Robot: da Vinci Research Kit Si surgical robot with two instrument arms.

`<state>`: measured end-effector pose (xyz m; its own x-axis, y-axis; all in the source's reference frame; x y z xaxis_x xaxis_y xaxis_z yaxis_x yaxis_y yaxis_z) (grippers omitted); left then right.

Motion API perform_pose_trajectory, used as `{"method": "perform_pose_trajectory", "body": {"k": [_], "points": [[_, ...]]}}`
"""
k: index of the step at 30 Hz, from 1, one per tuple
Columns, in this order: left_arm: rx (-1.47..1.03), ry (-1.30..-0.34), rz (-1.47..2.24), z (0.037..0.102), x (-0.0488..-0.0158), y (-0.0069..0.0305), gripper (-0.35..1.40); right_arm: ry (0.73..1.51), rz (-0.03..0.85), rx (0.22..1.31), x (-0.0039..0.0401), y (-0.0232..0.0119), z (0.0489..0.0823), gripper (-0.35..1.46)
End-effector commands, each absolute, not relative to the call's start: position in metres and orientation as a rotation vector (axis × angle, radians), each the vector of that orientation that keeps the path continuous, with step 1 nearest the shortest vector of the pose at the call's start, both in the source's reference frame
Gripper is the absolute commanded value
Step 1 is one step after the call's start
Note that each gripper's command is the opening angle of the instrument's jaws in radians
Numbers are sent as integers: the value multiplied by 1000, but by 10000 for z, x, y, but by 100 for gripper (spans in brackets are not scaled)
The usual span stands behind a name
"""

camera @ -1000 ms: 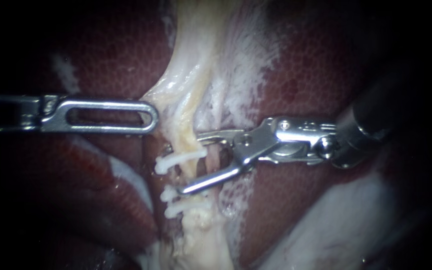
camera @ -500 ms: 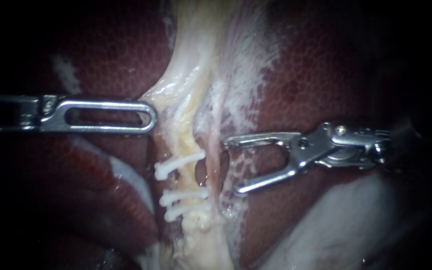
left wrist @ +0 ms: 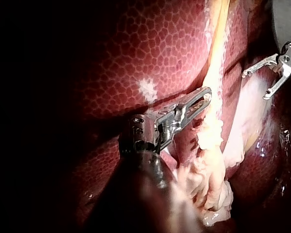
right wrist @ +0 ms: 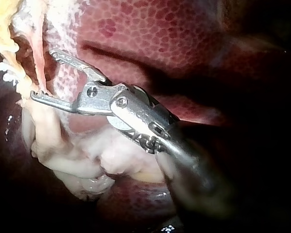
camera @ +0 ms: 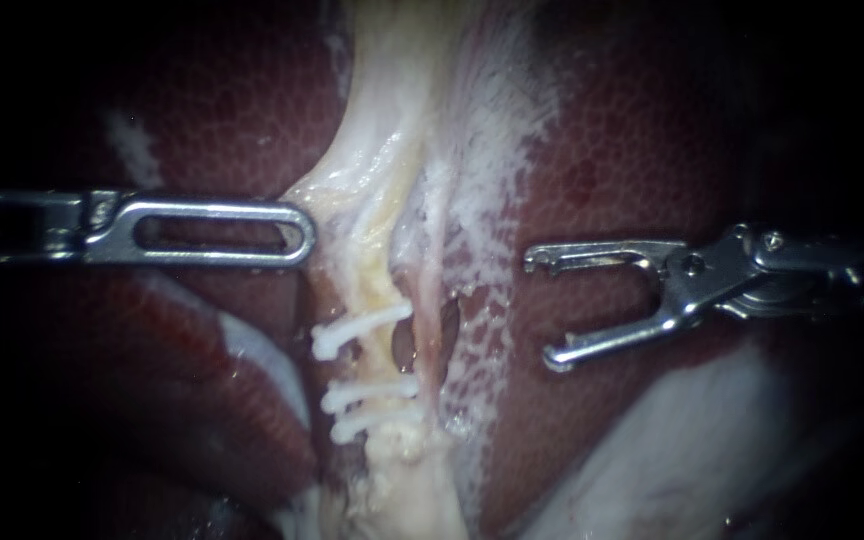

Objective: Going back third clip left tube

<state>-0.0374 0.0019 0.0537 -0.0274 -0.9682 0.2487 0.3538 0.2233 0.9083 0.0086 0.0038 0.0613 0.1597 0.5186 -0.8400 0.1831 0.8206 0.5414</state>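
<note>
Right instrument [camera: 542,308] sits over the liver [camera: 632,150], right of the tubes, pincer apart and empty. Three white clips [camera: 367,392] cross the left tube [camera: 377,290], centre. Left instrument [camera: 302,232] has its tip against pale tissue left of that tube. Best to withdraw straight rightward, level, and avoid snagging the right tube [camera: 439,300] or the clips.

The endoscope is set close, facing the liver [camera: 632,150]; both wrist views are angled obliquely from opposite sides and share the tube [camera: 377,300].
</note>
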Motion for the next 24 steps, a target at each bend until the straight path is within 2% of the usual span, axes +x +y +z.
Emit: {"method": "perform_pose_trajectory", "body": {"k": [1,11,24], "points": [[739,-1100,-1228,537,-375,19,-35,1414,263,612,87,37,613,60],[730,-1105,-1227,554,-381,17,-35,1413,263,612,85,36,613,60],[731,-1086,-1219,583,-411,11,-35,1413,262,612,84,35,612,60]]}}
